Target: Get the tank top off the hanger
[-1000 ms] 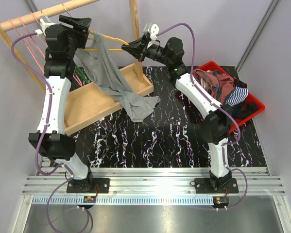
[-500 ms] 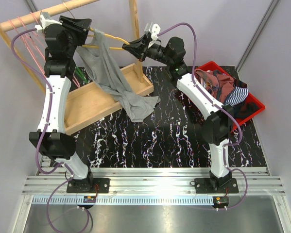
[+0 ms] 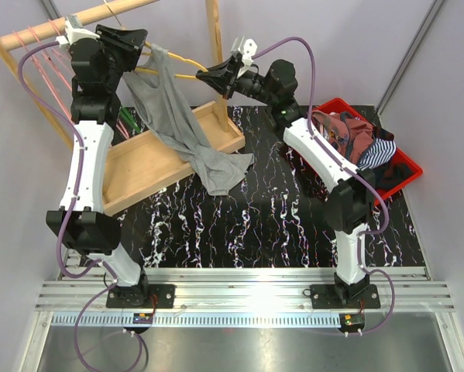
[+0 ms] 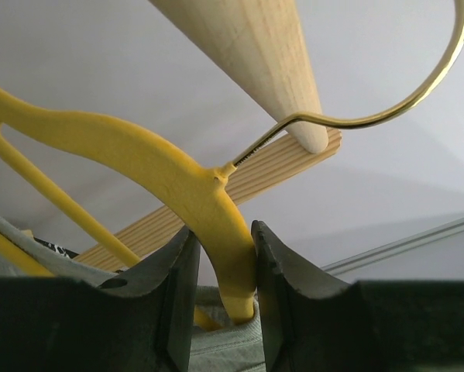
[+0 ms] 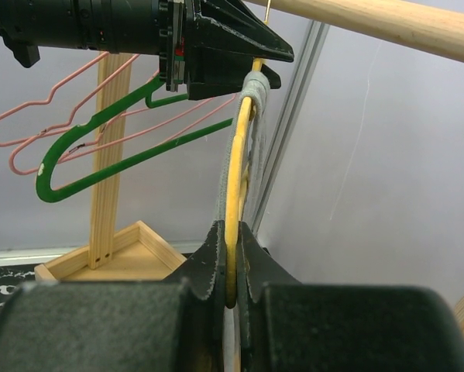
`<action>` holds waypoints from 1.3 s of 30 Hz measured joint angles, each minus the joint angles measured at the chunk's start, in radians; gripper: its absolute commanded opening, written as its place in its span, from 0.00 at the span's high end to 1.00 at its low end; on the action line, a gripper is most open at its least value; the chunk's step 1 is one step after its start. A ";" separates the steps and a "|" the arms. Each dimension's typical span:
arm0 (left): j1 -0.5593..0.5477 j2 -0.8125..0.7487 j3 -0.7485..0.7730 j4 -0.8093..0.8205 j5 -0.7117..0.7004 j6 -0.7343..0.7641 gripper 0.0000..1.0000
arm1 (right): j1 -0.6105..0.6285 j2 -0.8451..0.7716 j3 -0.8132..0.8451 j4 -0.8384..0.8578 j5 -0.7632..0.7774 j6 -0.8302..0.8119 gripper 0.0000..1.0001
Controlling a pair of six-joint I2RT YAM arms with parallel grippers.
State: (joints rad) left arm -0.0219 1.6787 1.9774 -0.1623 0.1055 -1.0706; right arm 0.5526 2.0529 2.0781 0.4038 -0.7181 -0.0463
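A yellow hanger is held up in the air between both grippers, under the wooden rail. The grey tank top hangs by one strap from the hanger's left end and trails down over the wooden tray onto the table. My left gripper straddles the hanger's shoulder near the brass hook. Its right pad touches the hanger, a slim gap shows on the left, and grey fabric lies low between the jaws. My right gripper is shut on the hanger's bare right end.
A wooden tray sits at the back left under the rack. Pink hangers and a green hanger hang behind my left arm. A red bin heaped with clothes stands at the right. The rack's upright post is just behind the hanger.
The left gripper's jaws have narrowed around the hanger's shoulder. Both grippers and the hanger have crept slightly upward; the tank top's drape is much the same.
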 measured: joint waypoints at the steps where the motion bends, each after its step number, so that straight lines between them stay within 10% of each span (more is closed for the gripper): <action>1: -0.001 -0.002 -0.005 0.002 0.003 0.001 0.67 | 0.000 -0.005 -0.008 0.000 0.000 -0.002 1.00; 29: -0.037 -0.270 -0.223 -0.082 0.019 0.016 0.67 | 0.172 -0.373 -0.488 -0.060 0.090 -0.706 1.00; 39: -0.060 -0.296 -0.261 -0.161 0.024 0.008 0.99 | 0.306 -0.470 -0.580 -0.242 0.307 -1.056 1.00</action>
State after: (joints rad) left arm -0.0818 1.3823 1.7168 -0.3233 0.1295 -1.0626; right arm 0.8585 1.5833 1.4982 0.1616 -0.4107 -1.1019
